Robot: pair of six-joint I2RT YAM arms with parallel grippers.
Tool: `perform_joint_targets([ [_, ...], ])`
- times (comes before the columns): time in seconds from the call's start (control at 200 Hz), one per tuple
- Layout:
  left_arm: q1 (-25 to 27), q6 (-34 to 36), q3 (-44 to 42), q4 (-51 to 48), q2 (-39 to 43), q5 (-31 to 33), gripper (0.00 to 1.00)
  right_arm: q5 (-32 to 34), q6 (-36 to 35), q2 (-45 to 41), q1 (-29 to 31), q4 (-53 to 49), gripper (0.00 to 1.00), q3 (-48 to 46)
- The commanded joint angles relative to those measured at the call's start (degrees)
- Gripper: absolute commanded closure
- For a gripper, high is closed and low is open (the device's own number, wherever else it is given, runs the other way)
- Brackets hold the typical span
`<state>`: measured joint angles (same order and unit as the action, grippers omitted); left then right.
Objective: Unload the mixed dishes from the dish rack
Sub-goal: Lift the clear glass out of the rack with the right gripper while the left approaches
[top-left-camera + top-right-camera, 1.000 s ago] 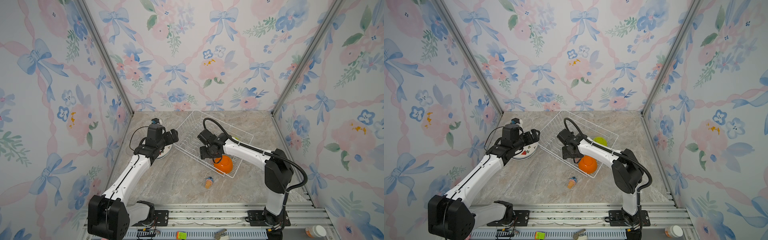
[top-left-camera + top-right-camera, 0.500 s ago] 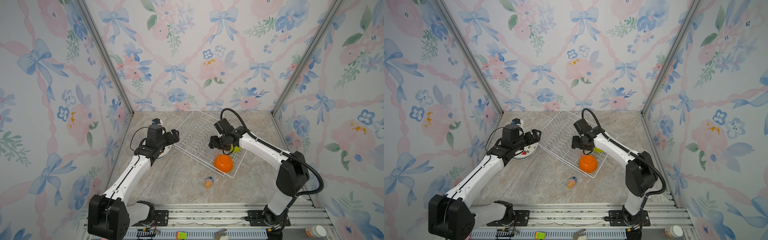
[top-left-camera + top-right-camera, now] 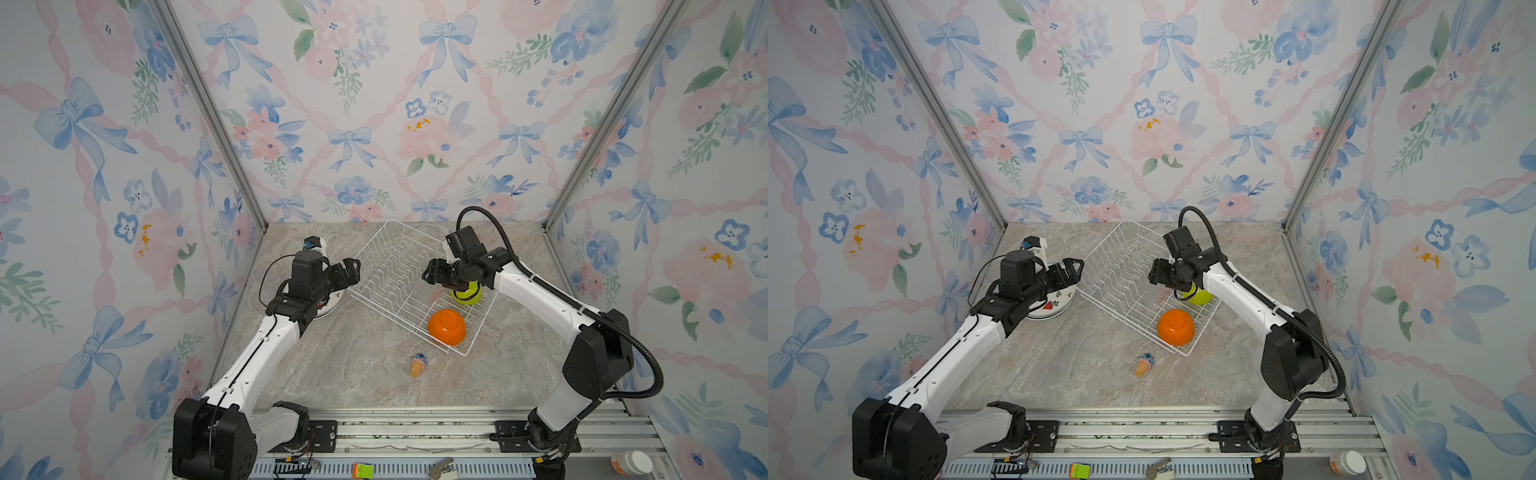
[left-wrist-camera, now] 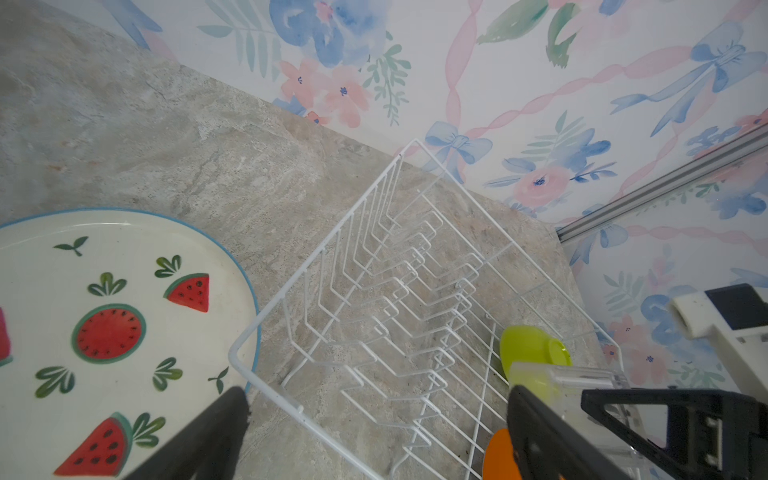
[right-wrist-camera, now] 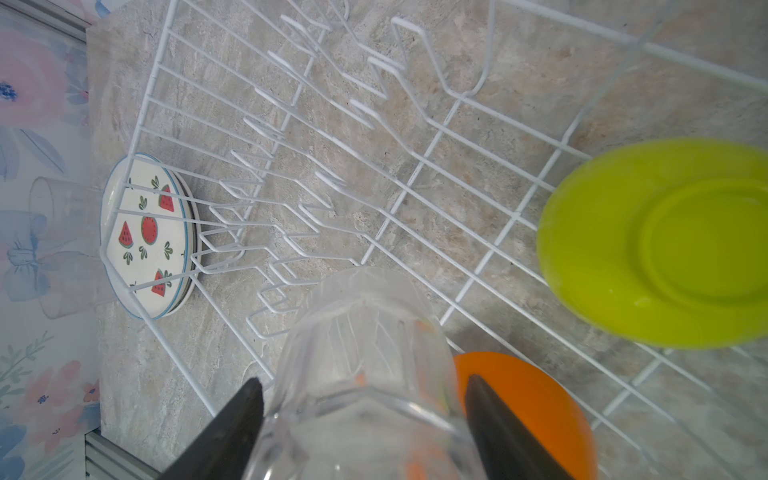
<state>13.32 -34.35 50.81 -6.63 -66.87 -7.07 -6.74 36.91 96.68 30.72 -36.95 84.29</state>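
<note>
glass [image 5: 365,353]: clear, held over the middle of the dish rack [image 3: 395,270], off the wires as far as I can judge
right gripper [image 5: 361,380]: clamped on the glass, most of which sticks out past the fingertips
left gripper [image 4: 376,392]: wide open, empty, hovering over the plates [image 4: 108,324] just left of the rack's left rim
in rack: lime-green bowl [image 5: 665,241] far right, orange bowl [image 3: 446,327] near corner, both upside down
risk, slip: slick wall and a long overhang, so a fast swing could pivot or drop the glass
risk, snag: a low carry leftward clips the prongs or rim and drags the rack
risk, arms: the left arm sits on the route to the plates
risk, crowding: other glasses [image 5: 58,203] stand beside the plates at the left wall
open room: table [image 3: 353,365] on the near side, only the toy [image 3: 418,365] there
</note>
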Motion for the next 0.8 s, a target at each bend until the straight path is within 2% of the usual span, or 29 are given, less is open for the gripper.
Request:
perform_joint_targets([
  [0.0,0.7,-1.0,-1.5,4.8,0.4,-3.6,0.02,-3.0,0.2,-1.5,-1.2,2.7,0.34,1.4],
  [0.375,2.4,-0.3,-4.2,18.3,-0.8,-11.1,0.05,-6.0,1.5,-1.1,-3.6,4.5,0.33,5.7],
  [0.64,7.3,0.2,-3.8,24.3,-2.9,-14.2,0.08,-9.1,3.3,-1.0,-4.0,6.1,0.34,8.7],
  [0.795,9.7,0.3,-3.3,27.4,-5.5,-15.3,0.16,-9.9,4.5,-1.5,-4.4,6.6,0.34,8.7],
])
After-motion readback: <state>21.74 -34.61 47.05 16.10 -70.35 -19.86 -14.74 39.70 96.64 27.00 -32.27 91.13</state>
